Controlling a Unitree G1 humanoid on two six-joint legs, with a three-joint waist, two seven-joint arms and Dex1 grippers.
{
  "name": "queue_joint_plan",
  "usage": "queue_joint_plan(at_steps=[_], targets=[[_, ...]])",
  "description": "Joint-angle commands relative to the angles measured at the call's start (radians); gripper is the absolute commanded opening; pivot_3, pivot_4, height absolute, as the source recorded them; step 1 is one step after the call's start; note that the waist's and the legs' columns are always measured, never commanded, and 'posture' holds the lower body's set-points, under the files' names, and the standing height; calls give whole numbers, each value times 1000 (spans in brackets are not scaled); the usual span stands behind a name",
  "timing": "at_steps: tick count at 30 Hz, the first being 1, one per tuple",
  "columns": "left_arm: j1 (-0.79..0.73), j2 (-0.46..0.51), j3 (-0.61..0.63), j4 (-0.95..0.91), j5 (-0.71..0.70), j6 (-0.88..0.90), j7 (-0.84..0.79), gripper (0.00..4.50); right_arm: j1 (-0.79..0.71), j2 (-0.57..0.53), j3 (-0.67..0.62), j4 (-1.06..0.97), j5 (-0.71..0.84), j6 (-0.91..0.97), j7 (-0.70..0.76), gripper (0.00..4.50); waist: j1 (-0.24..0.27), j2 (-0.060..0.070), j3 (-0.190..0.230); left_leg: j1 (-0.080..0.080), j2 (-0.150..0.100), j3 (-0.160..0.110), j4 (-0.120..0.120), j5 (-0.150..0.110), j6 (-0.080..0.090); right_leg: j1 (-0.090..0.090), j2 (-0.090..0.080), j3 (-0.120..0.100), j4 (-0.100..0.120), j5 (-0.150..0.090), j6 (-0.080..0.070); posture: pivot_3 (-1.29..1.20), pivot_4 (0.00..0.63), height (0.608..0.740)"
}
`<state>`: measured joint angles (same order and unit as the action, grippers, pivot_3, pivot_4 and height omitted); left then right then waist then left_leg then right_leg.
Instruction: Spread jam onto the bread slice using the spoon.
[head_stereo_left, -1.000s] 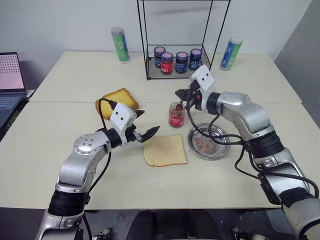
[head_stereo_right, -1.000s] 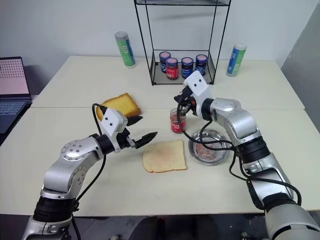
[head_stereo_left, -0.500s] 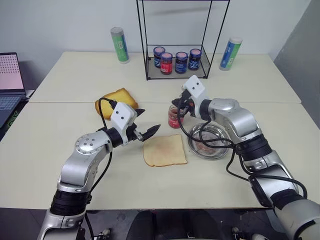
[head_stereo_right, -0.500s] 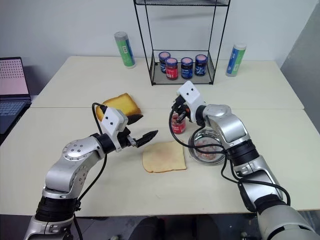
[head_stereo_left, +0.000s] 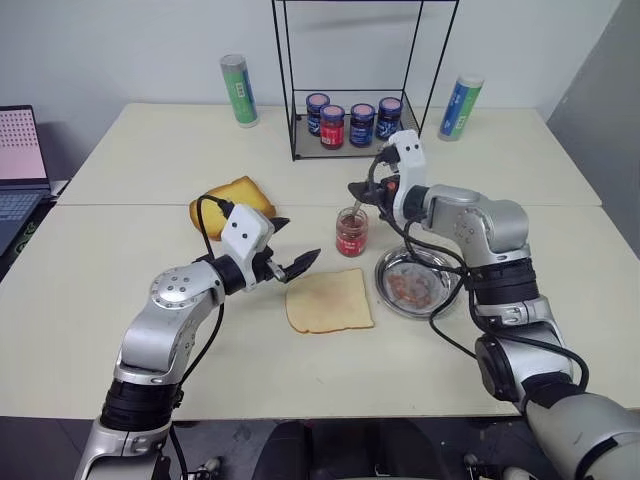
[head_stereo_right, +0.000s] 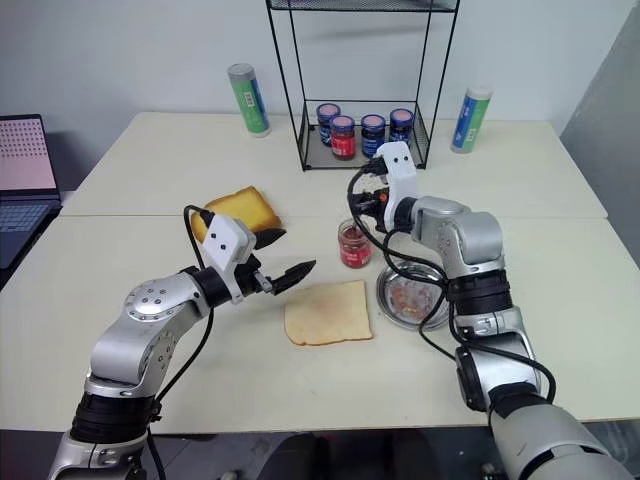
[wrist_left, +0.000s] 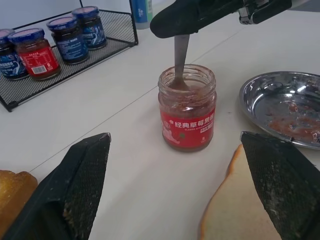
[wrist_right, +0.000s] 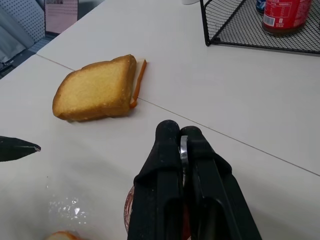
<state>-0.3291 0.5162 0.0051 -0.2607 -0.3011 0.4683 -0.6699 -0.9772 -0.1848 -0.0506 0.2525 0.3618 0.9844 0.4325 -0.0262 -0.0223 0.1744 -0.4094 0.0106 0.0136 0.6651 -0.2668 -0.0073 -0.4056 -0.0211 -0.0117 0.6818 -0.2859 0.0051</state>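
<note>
1. Jaws of the right gripper (head_stereo_left: 362, 190) are pressed together on the handle of the spoon (wrist_left: 180, 59), gripped near its top end; the handle shows as a thin silver strip between the two black fingers (wrist_right: 170, 165).
2. Below those jaws the spoon hangs upright, its bowl down inside the open jam jar (wrist_left: 187, 107).
3. Red-pink jam (wrist_left: 186, 95) fills most of that jar, which has a red label and no lid.
4. Just beside the jar, on the side of the right arm, stands a steel dish (head_stereo_left: 415, 287) with reddish smears in its bottom.
5. Beyond the right jaws, a wire rack (head_stereo_left: 352, 135) holds four capped jars (head_stereo_left: 354, 120) in a row.
6. Jaws of the left gripper (head_stereo_left: 297, 265) stand wide apart, holding and touching nothing, pointed level toward the jam jar.
7. Right beside the left jaws lies the bread slice (head_stereo_left: 329, 300), flat on the bench (head_stereo_left: 150, 160), its near corner close to one fingertip and its middle faintly pink.
8. Relative to the right jaws, the slice lies lower and nearer the robot, apart from the jar.
9. Behind the left jaws, a thick golden toast chunk (head_stereo_left: 232, 198) rests on the bench.
</note>
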Motion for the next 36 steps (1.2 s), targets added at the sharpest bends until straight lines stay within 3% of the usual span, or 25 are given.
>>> queue_joint_plan(at_steps=[1, 10, 23, 33, 36], targets=[[-21, 3, 0, -5, 0, -25, -8, 4348, -46, 11, -88, -4, 52, 53, -42, 78, 0, 0, 0, 0, 0, 0, 0, 0, 0, 0, 0, 0, 0, 0, 0, 0, 150, 740], [-31, 4, 2, 10, 4, -33, -17, 4348, -19, -10, -65, -41, 48, 72, -51, 78, 0, 0, 0, 0, 0, 0, 0, 0, 0, 0, 0, 0, 0, 0, 0, 0, 150, 740], [-27, 1, 0, 1, 5, -31, -19, 4348, 29, -44, 140, -100, -71, -95, 3, 78, -1, 0, 0, 0, 0, 0, 0, 0, 0, 0, 0, 0, 0, 0, 0, 0, 150, 740], [-24, 5, 9, 1, 3, -32, -18, 4348, 48, -13, 88, -146, -20, 27, -13, 78, 0, 0, 0, 0, 0, 0, 0, 0, 0, 0, 0, 0, 0, 0, 0, 0, 150, 740], [-27, 3, 7, 5, 4, -35, -18, 4348, 43, 27, 19, -151, 22, 95, -54, 78, 0, 0, 0, 0, 0, 0, 0, 0, 0, 0, 0, 0, 0, 0, 0, 0, 150, 740]])
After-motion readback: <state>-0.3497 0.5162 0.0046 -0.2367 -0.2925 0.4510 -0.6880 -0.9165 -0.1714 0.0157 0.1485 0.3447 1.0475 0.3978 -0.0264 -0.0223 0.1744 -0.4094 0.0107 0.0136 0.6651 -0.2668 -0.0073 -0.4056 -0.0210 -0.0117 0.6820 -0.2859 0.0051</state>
